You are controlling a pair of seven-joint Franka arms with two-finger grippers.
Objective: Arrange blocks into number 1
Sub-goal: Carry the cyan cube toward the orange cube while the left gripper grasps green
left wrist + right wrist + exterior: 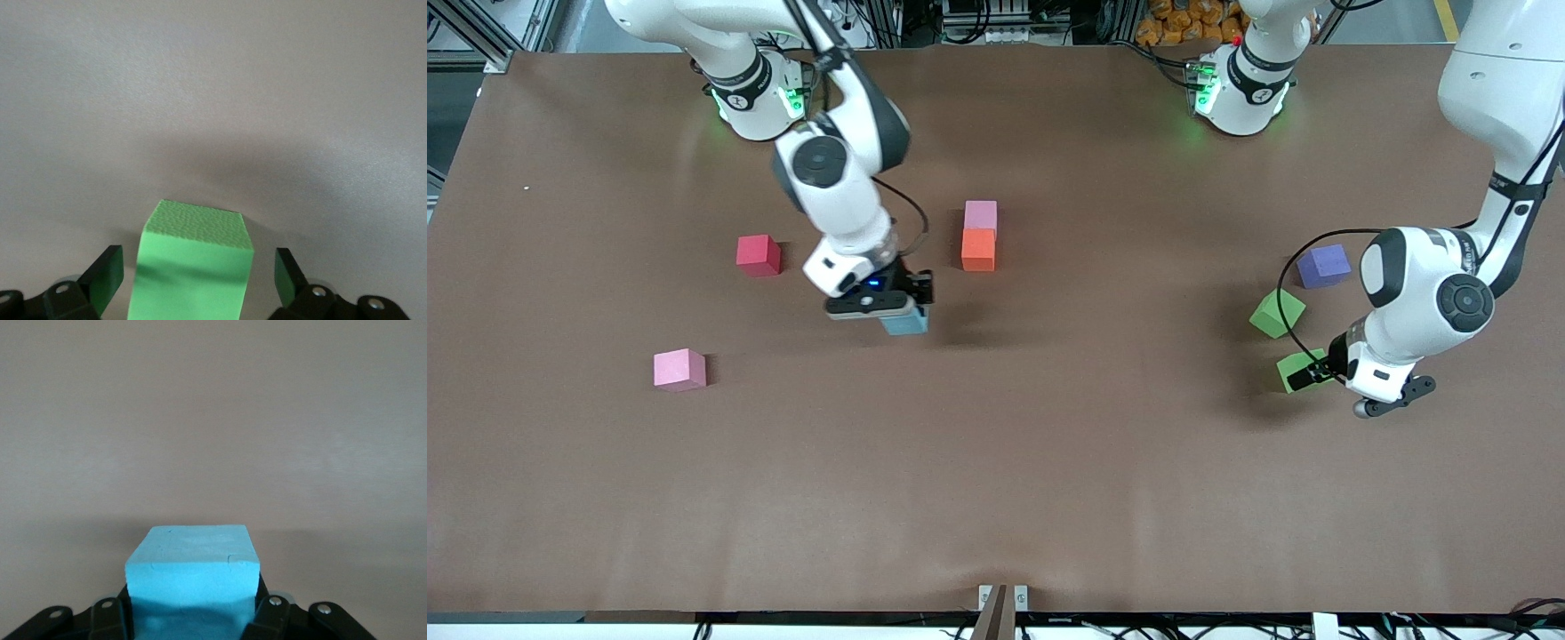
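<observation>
Right pincer (898,313) grips light blue block (907,322) above tabletop (996,462); left pincer (1325,373) gapes around green block (1296,366)

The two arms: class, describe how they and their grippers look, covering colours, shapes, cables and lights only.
Both arms have glossy white rounded shells with dark grey round caps at the joints. The bases glow green. A thin black cable loops beside each wrist. The right gripper is black with a small blue light on its body; the left gripper is black too, with black fingers.
</observation>
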